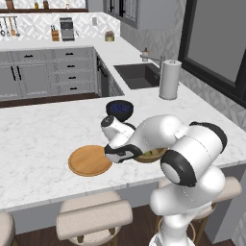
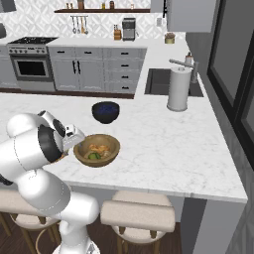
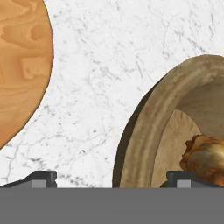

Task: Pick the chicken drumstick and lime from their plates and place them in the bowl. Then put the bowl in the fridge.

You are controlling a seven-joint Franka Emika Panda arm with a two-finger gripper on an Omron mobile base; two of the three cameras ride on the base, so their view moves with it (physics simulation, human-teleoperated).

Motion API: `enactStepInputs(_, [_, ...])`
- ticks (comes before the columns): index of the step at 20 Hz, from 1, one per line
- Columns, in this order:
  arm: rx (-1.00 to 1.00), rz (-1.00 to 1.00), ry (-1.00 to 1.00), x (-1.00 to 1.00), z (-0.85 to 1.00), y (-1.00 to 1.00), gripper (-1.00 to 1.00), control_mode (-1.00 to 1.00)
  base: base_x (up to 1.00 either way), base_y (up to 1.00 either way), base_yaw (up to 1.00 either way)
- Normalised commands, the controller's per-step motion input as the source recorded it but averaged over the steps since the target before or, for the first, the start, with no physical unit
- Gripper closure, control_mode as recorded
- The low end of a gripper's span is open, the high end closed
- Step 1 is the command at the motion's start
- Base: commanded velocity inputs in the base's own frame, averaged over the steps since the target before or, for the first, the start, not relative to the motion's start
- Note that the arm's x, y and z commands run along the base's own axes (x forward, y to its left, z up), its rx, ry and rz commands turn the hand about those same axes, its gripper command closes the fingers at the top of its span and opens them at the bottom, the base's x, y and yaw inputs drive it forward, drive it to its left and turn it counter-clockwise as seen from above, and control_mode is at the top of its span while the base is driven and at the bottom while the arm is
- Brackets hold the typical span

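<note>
The light-brown wooden bowl sits on the marble counter near its front edge. The golden-brown chicken drumstick and the dark-green lime lie inside it. In the hand view the bowl's thick rim runs between my fingers, with the drumstick by the right fingertip. My gripper is open and holds nothing; its left tip is over bare counter. The tan wooden plate lies bare just left of the bowl, which my arm partly hides. The fridge is out of view.
A smaller dark blue bowl stands just behind the wooden one. A paper towel roll and the sink are farther back on the right. Padded stools stand below the counter's front edge.
</note>
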Motion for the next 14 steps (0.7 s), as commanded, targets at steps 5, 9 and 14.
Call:
enactStepInputs(5, [0.0,0.0,0.05,0.06,-0.09,-0.17,-1.0,-1.0,0.0,0.0,0.0])
enactStepInputs(9, [0.0,0.0,0.01,0.09,0.0,-0.25,-1.0,-1.0,0.0,0.0,0.0])
enactStepInputs(14, [0.0,0.0,0.02,0.01,-0.01,-0.2,-1.0,-1.0,0.0,0.0,0.0])
